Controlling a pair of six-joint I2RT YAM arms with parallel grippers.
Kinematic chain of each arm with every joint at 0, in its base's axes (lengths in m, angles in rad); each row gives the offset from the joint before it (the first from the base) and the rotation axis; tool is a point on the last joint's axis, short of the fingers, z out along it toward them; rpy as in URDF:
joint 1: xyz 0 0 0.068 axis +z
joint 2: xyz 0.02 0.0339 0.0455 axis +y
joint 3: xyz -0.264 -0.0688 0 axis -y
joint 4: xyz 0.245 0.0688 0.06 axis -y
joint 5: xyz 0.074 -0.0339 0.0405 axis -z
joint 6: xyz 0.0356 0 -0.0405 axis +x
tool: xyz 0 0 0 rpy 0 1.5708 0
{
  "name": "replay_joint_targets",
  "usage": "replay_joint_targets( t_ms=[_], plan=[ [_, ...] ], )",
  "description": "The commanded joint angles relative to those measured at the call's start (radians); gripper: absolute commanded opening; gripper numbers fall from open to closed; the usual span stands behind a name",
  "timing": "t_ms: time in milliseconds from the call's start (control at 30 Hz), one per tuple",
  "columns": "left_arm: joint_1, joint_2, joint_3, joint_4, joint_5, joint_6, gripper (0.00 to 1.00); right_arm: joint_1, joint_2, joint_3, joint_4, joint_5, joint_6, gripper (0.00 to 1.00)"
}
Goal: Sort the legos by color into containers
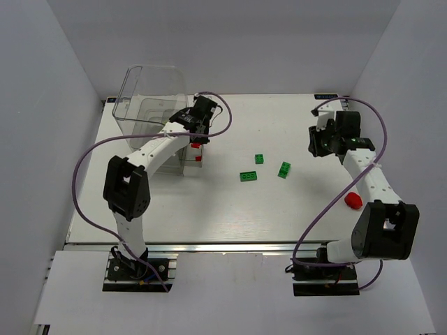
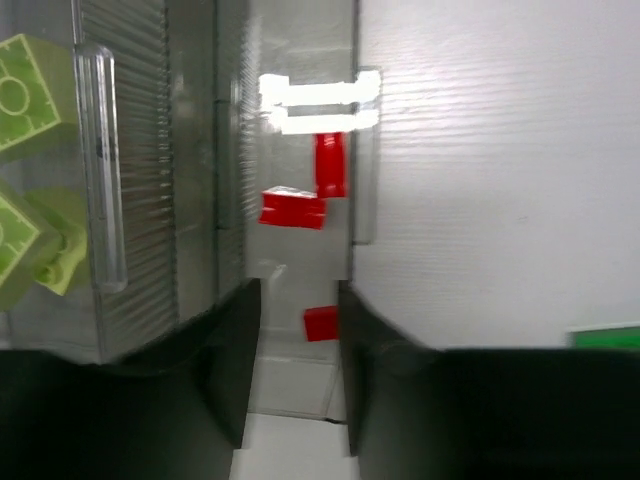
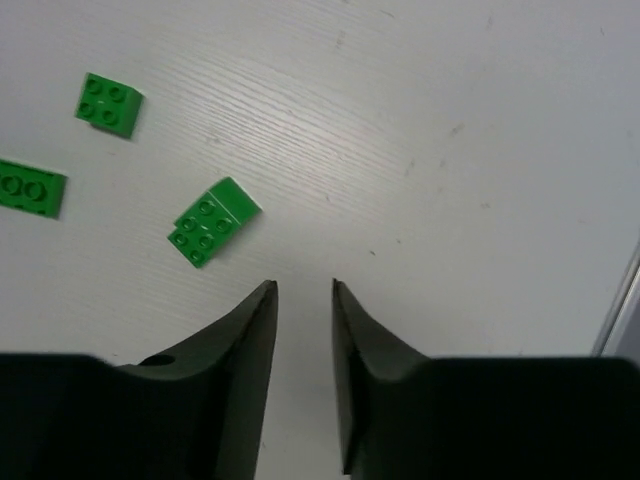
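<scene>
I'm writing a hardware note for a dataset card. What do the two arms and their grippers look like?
The left arm and right arm have white links, black boxy joints and looping purple cables. The left gripper and right gripper have black tapering fingers.

We see the table (image 3: pixel 480 120) as a matt white board with a fine, wood-like grain. The green Lego bricks (image 3: pixel 210 225) are smooth, slightly glossy plastic. The bin (image 1: pixel 150 87) is clear, shiny plastic with finely ribbed inner walls.
</scene>
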Motion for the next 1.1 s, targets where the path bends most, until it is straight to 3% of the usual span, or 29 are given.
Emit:
replay_joint_targets(
  t_ms=[0, 33, 100, 133, 200, 233, 267, 333, 467, 600, 733, 1067],
  plan=[
    [0.0, -0.155, -0.003, 0.114, 0.13, 0.018, 0.34, -0.061, -0.022, 0.051, -0.066, 0.092, -0.004, 0.3],
    [0.0, -0.199, -0.023, 0.142, 0.234, 0.024, 0.15, -0.071, -0.021, 0.06, -0.075, 0.127, -0.025, 0.24],
    [0.0, -0.238, -0.086, 0.217, 0.328, 0.006, 0.1, -0.113, -0.007, 0.063, -0.132, 0.156, -0.06, 0.19],
    [0.0, -0.267, -0.106, 0.243, 0.422, 0.0, 0.14, -0.122, 0.005, 0.081, -0.168, 0.17, -0.102, 0.21],
    [-0.011, -0.295, -0.16, 0.294, 0.515, -0.038, 0.32, -0.163, 0.043, 0.109, -0.289, 0.175, -0.149, 0.38],
    [-0.011, -0.304, -0.175, 0.307, 0.582, -0.046, 0.53, -0.174, 0.054, 0.141, -0.331, 0.172, -0.174, 0.45],
    [-0.02, -0.327, -0.191, 0.326, 0.607, -0.054, 0.62, -0.197, 0.06, 0.153, -0.365, 0.173, -0.23, 0.67],
    [-0.02, -0.35, -0.24, 0.349, 0.674, -0.086, 0.77, -0.231, 0.071, 0.173, -0.449, 0.184, -0.306, 0.89],
    [-0.02, -0.422, -0.338, 0.425, 0.699, -0.125, 0.87, -0.265, 0.07, 0.161, -0.538, 0.219, -0.522, 0.89],
    [-0.02, -0.471, -0.396, 0.452, 0.712, -0.164, 0.88, -0.288, 0.109, 0.124, -0.563, 0.264, -0.646, 0.89],
    [-0.02, -0.502, -0.436, 0.452, 0.718, -0.18, 0.89, -0.295, 0.169, 0.124, -0.592, 0.248, -0.662, 0.89],
    [-0.02, -0.611, -0.543, 0.442, 0.684, -0.224, 0.9, -0.298, 0.254, 0.012, -0.468, 0.349, -0.708, 0.89]
  ],
)
